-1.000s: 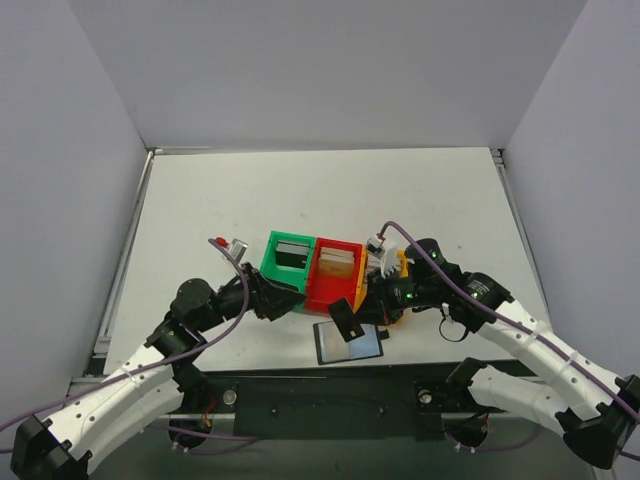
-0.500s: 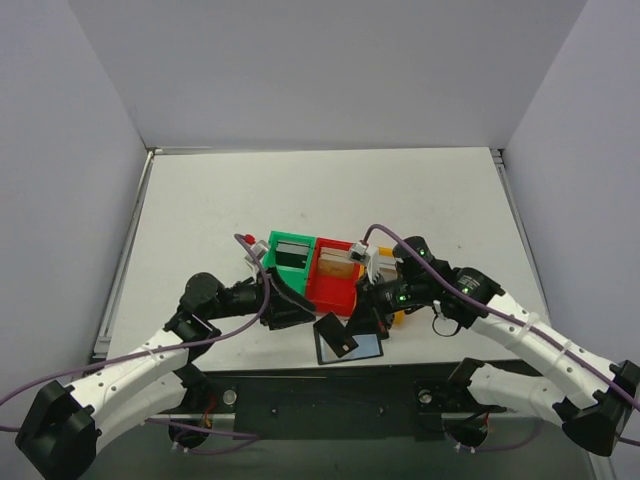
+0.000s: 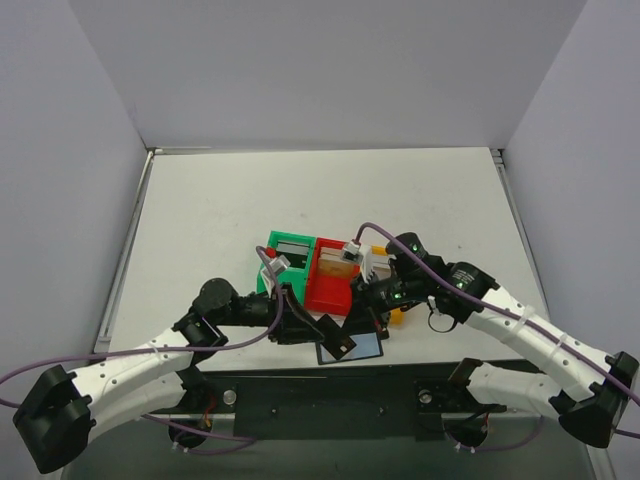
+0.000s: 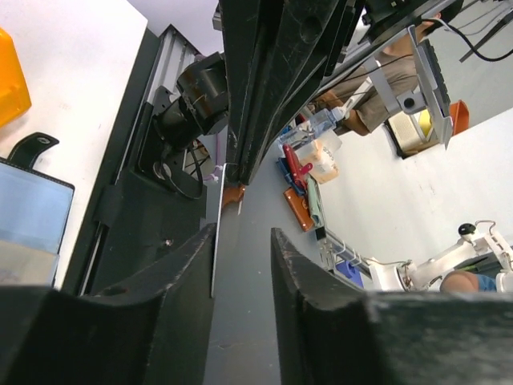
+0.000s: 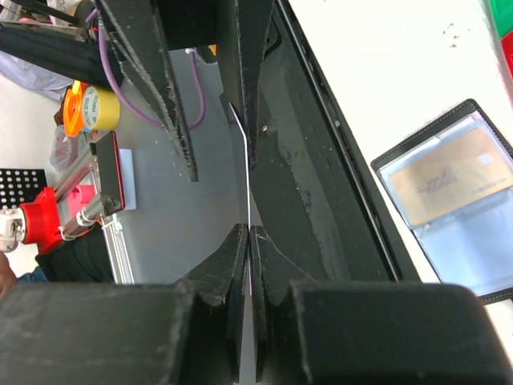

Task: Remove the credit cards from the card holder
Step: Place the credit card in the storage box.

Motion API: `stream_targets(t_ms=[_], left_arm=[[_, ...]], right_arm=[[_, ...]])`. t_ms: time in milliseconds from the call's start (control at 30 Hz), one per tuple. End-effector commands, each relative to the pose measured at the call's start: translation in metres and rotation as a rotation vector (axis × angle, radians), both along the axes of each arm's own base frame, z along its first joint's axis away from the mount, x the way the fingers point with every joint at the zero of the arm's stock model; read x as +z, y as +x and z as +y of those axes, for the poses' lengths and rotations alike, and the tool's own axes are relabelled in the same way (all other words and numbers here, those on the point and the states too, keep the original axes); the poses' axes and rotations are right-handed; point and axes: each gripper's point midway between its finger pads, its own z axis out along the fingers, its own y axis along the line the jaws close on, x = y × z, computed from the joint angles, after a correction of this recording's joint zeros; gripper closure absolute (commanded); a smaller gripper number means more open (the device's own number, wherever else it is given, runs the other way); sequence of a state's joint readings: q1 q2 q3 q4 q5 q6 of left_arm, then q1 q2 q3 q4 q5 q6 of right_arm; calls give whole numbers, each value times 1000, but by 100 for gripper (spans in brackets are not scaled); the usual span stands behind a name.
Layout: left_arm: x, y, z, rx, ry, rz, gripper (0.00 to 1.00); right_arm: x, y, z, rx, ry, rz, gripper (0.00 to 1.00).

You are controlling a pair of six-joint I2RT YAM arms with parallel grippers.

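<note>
Down at the near edge of the table [image 3: 220, 210], both arms meet over one dark card [image 3: 337, 333], and it hangs in the air over the card holder [image 3: 318, 270]. The right gripper [image 3: 362, 318] comes in from 3 o'clock with its jaws pinched tight on the card; its wrist camera shows that card edge-on as a thin pale line [image 5: 248, 208] running out from between the two closed fingers [image 5: 232, 257]. The left gripper [image 3: 312, 328] reaches in from 9 o'clock with its jaws parted, one finger either side of the card's free end, and in its own camera the card's edge [image 4: 214, 257] sits just beside one finger [image 4: 180, 273], with a clear gap to the other. On the table beneath them lies the black-bordered card [image 3: 362, 347] holder, flat, pale blue and tan on its face, at 6 o'clock of the coloured boxes. The boxes stand in a row, green at the 9 o'clock end, red in the middle, orange at 3 o'clock and mostly hidden by the right arm. A grey card [image 3: 292, 246] stands in the green box, a tan card [image 3: 336, 265] in the red one.
</note>
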State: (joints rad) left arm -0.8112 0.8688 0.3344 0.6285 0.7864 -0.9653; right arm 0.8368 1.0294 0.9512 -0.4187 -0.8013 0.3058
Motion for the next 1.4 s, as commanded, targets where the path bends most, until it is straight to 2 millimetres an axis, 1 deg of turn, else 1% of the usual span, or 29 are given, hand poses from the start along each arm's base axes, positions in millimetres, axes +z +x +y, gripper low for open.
stream_targets(t_ms=[0, 33, 100, 133, 200, 233, 300, 333, 400, 533, 633, 733, 867, 1033, 1267, 1367], left_arm=[[19, -1, -6, -7, -36, -81, 61], [20, 0, -7, -4, -39, -84, 65], [19, 0, -7, -6, -38, -83, 66], [20, 0, -7, -4, -41, -86, 69], [21, 0, -7, 1, -45, -88, 80], [19, 0, -6, 2, -42, -85, 90], [20, 1, -5, 16, -50, -91, 100], [20, 4, -5, 37, -52, -89, 100], [19, 7, -3, 67, -56, -85, 100], [16, 12, 0, 121, -70, -73, 100], [17, 14, 3, 143, -85, -76, 100], [18, 15, 3, 153, -88, -81, 100], [18, 15, 4, 158, -94, -87, 100], [22, 18, 7, 190, -115, -101, 100], [21, 27, 12, 267, -124, -99, 100], [19, 29, 13, 283, -122, -93, 100]], right_arm=[[13, -1, 4, 43, 23, -34, 100], [12, -1, 4, 45, 22, -36, 100], [12, 0, 4, 46, 18, -37, 100], [12, 0, 4, 47, 18, -38, 100], [12, 1, 4, 47, 14, -40, 100], [12, 2, 4, 41, 11, -44, 100], [11, 5, 4, 28, 4, -44, 98], [9, 6, 4, 23, -1, -40, 89], [9, 6, 4, 16, -3, -34, 83], [10, 8, 5, -9, 14, -33, 74], [14, 11, 6, -30, 33, -32, 72], [18, 14, 9, -46, 57, -29, 72], [25, 20, 15, -58, 89, -20, 75], [29, 23, 21, -55, 102, -5, 82], [32, 25, 25, -62, 121, 6, 84], [38, 27, 30, -69, 151, 14, 89]])
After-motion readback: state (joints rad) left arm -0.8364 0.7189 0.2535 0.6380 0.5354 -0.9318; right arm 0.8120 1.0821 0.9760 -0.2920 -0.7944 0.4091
